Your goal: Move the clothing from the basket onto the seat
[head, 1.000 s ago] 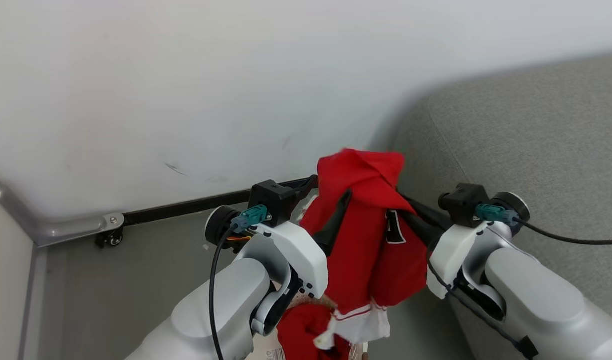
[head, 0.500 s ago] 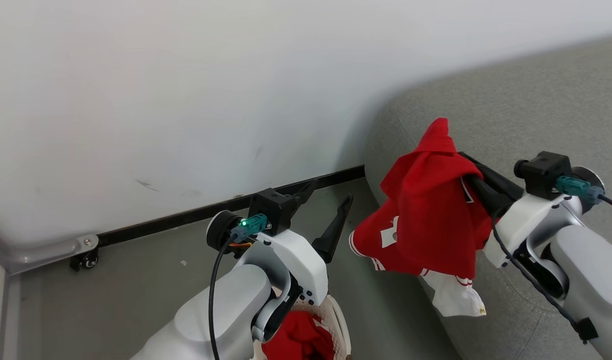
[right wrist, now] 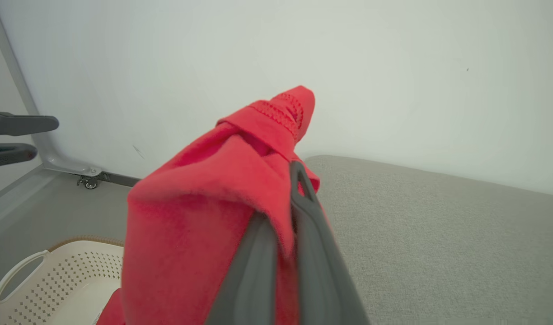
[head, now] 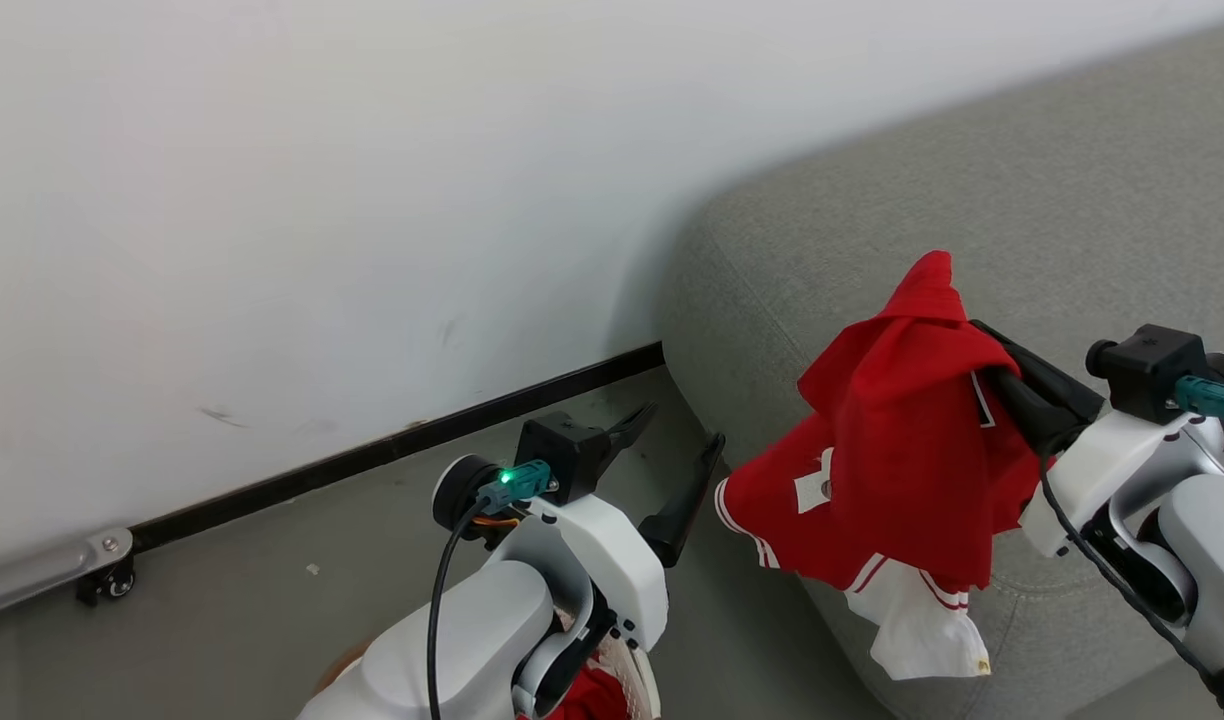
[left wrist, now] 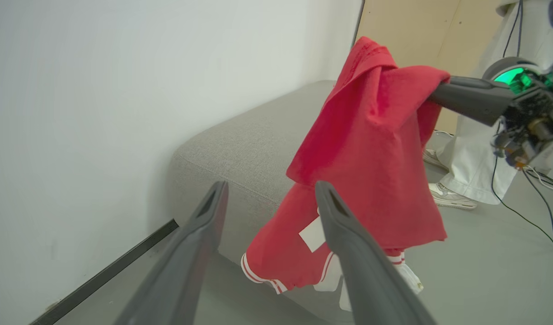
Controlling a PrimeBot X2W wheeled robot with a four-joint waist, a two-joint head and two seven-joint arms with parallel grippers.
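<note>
Right tool [head: 987,355], head view: clamped on the clothing [head: 902,450], held above the front corner of the seat [head: 972,180]; left tool [head: 684,424] spread, empty
Step advice: carry further over the cushion, lower, then release, or the hem may slide off
Left wrist view: striped hem dangles past the seat edge above grey floor [left wrist: 484,271]; person's shoe [left wrist: 450,197] beyond
Right wrist view: basket [right wrist: 55,280] low left, white wall [right wrist: 168,67] behind

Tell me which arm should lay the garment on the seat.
Right. The right gripper is shut on the garment, which hangs at the seat's edge; the left gripper is open and empty over the floor.
</note>
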